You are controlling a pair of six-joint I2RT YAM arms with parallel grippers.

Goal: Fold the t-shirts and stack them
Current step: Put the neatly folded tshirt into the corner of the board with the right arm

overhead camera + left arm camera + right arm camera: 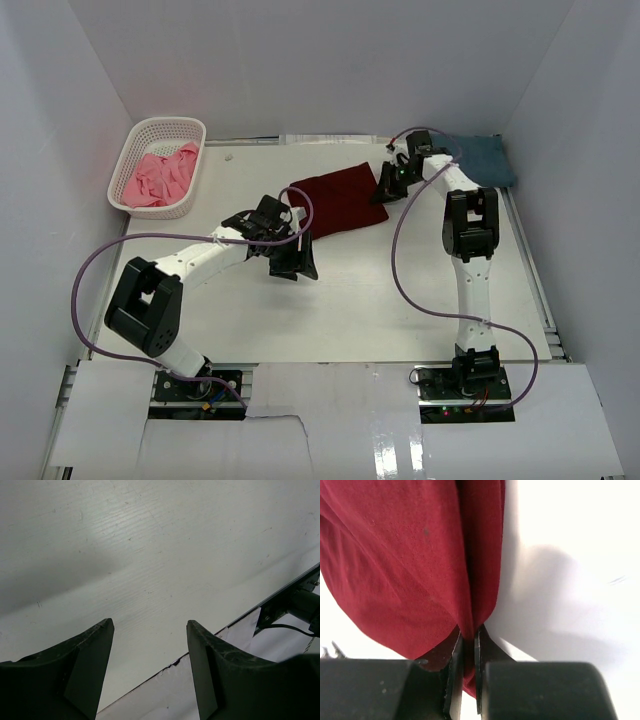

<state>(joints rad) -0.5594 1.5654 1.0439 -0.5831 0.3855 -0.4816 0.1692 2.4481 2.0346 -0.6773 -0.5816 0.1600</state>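
Note:
A folded dark maroon t-shirt lies on the table's middle back. My right gripper sits at its right edge, shut on a fold of the maroon cloth pinched between its fingertips. Behind the right arm, at the back right, rests the slate-blue t-shirt. The pink t-shirt is crumpled inside the basket. My left gripper hovers just in front of the maroon shirt's near left corner, open, with only bare table between its fingers.
The white lattice basket stands at the back left. White walls close in the table on three sides. The table's near edge and a torn paper strip show under the left gripper. Purple cables loop from both arms.

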